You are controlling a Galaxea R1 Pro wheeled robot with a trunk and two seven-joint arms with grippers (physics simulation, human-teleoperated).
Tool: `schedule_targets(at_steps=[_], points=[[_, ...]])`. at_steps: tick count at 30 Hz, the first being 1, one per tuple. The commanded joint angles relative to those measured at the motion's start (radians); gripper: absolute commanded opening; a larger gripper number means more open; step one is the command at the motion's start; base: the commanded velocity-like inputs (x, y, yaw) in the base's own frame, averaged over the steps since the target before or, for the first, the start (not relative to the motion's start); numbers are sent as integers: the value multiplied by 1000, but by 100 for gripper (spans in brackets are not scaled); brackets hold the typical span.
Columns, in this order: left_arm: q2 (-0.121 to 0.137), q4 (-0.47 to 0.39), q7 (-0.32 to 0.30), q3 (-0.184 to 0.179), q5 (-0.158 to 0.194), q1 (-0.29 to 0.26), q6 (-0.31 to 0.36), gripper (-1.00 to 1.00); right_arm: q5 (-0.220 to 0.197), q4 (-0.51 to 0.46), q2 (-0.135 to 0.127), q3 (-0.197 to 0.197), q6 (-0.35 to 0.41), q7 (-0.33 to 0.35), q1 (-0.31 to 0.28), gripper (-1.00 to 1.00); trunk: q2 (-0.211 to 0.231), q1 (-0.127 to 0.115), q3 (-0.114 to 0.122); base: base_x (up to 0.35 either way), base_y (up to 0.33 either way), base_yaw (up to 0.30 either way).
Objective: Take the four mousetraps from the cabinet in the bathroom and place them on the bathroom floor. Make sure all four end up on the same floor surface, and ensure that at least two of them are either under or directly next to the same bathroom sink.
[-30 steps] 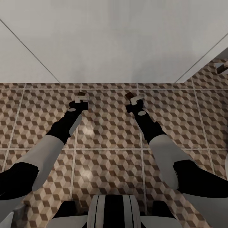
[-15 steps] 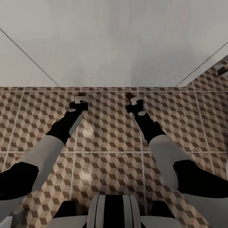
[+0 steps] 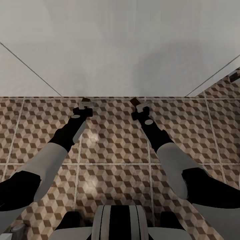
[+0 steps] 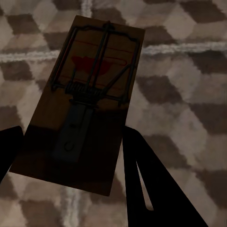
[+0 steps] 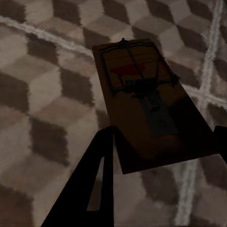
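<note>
Mousetraps sit one in each of our grippers: our left gripper [image 3: 85,103] clamps one mousetrap [image 4: 82,99], our right gripper [image 3: 138,104] another [image 5: 149,116]. Both hang mid-frame above the bathroom floor [image 3: 113,140], near the white wall [image 3: 120,50].

One mousetrap [image 4: 82,101], a flat tan wooden board with dark wire parts and a red spot, was held between the left pincer's [image 4: 71,156] fingers above the cube-patterned bathroom floor [image 3: 113,146]. A second mousetrap [image 5: 151,120] of the same look was gripped by the right pincer [image 5: 163,156].
</note>
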Motion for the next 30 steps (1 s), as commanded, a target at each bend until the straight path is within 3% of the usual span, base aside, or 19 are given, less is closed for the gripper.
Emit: schedule_targets(at_steps=[1,6,10,30], points=[[2,-2,13,-8,7,0,0,-100,8,10,0,1,-8,4,0,-100,0,0,0,2,0,0],[1,33,12,-8,8,1,-103,-100,8,72,0,0,-78,77,-1,-100,0,0,0,0,0,0],[0,59,12,-8,8,1,-138,-100,8,91,0,0,-109,93,-2,-100,0,0,0,0,0,0],[-4,110,9,-11,8,7,-151,-100,9,138,0,-2,-162,98,-1,-100,0,0,0,0,0,0]])
